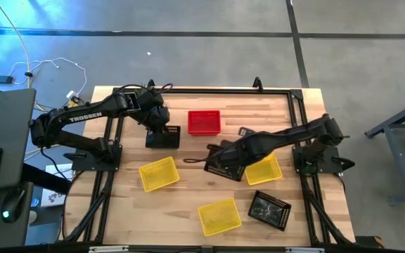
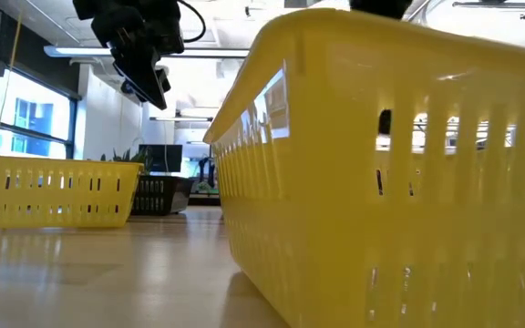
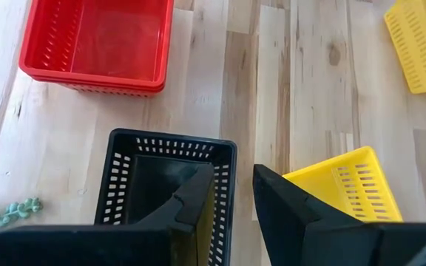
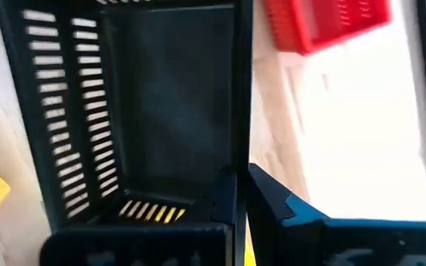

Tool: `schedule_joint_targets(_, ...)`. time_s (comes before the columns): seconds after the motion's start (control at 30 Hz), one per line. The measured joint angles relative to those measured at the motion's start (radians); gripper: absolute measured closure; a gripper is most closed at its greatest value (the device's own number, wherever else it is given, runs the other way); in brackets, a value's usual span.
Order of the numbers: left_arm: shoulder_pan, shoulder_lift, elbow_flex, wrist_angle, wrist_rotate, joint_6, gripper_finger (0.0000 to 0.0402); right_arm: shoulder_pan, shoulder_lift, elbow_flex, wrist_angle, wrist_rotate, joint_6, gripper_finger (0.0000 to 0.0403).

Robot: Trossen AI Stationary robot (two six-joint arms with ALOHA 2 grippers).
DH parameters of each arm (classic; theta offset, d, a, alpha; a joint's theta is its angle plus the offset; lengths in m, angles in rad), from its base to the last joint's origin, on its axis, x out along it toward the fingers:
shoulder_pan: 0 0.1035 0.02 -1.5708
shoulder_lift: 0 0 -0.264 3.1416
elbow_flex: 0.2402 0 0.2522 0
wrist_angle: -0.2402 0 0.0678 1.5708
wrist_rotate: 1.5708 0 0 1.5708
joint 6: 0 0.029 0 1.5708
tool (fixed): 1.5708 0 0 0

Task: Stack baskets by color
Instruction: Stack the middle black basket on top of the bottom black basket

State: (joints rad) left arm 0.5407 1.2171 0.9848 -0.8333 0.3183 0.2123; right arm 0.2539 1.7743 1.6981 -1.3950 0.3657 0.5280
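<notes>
The right end effector (image 1: 215, 160) pinches the wall of a black basket (image 1: 223, 164) at desk centre, the left end effector (image 3: 231, 196) spread over a second black basket (image 1: 163, 137) at its ten o'clock, beside the red baskets (image 1: 204, 121)

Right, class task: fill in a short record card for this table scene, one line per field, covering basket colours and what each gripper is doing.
Red baskets: one stack at the far middle of the table
Yellow baskets: three, separate, at and
Black baskets: one under the left gripper, one held by the right gripper, one near the front right
Left gripper: open, fingers above its black basket
Right gripper: shut on a black basket's wall, basket tilted above the table
</notes>
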Motion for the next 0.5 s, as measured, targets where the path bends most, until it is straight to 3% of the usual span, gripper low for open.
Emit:
schedule_joint_targets(0.1,0.0,0.0,0.0,0.0,0.0,0.0,0.0321,0.02,-0.052,-0.013,-0.04,0.039,0.059,0.0403)
schedule_joint_targets(0.2,0.0,0.0,0.0,0.0,0.0,0.0,0.0321,0.031,-0.134,-0.11,-0.002,0.045,0.117,0.0403)
schedule_joint_targets(0.5,0.0,0.0,0.0,0.0,0.0,0.0,0.0321,0.066,-0.456,-0.444,0.206,-0.13,0.278,0.0403)
